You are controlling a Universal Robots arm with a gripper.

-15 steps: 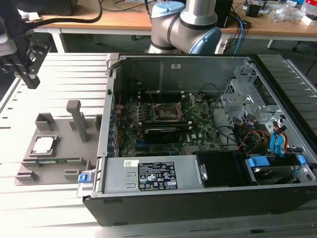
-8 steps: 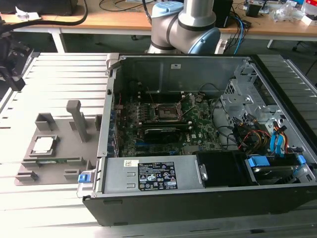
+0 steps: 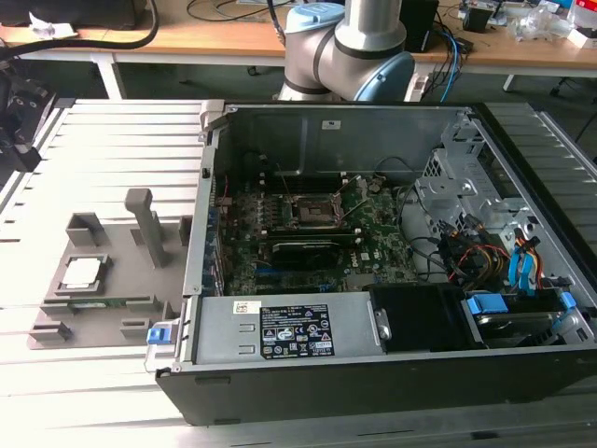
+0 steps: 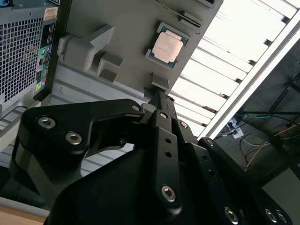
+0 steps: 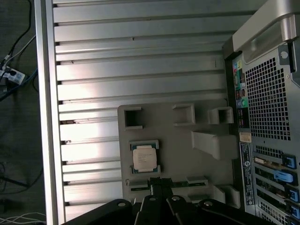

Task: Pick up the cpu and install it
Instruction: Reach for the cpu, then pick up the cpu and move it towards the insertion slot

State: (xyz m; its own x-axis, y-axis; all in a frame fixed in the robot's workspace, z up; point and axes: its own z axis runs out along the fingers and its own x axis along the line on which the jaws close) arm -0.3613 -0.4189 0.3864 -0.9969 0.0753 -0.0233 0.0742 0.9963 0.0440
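Cpu point(image 5: 144, 158): lies flat near tray point(image 5: 187, 157) edge, untouched, just beyond hand point(image 5: 161, 186). Hand: closed, empty, hovers above that same edge.

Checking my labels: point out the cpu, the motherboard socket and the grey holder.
cpu point(image 5: 144, 157): first wrist view, middle of its silver top.
motherboard socket point(image 3: 315, 211): exterior view, centre of its frame.
grey holder point(image 3: 129, 273): exterior view, bare flat face.

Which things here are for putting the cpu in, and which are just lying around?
For the job:
cpu
grey holder under it
socket
computer case
pincer

Just lying about:
memory stick
black hose
white power strip
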